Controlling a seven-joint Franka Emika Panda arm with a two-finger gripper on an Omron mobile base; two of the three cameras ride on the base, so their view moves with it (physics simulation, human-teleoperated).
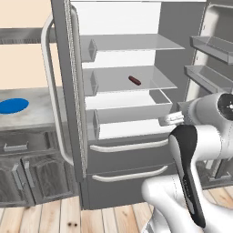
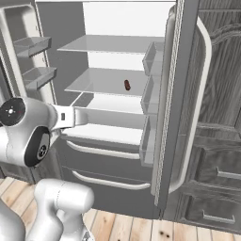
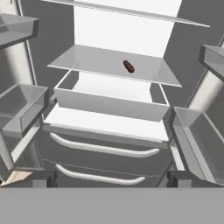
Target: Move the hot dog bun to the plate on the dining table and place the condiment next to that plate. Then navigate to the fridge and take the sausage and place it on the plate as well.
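On middle shelf of open fridge: sausage lies alone | gripper: jaws wide apart, holding nothing, facing shelves

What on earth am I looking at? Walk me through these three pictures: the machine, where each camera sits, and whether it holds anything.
The machine is a white robot arm on a driving base, parked in front of an open fridge. Two pictures come from cameras on the base, behind the arm, one to its left and one to its right, so they show the same scene from two sides. The third comes from a camera on the hand, looking along the gripper; the two dark stubs at the bottom are its jaws, spread wide with nothing between them. On a middle white shelf lies a small reddish-brown sausage, alone and untouched. In the left base picture, a blue disc sits on the counter beside the fridge.
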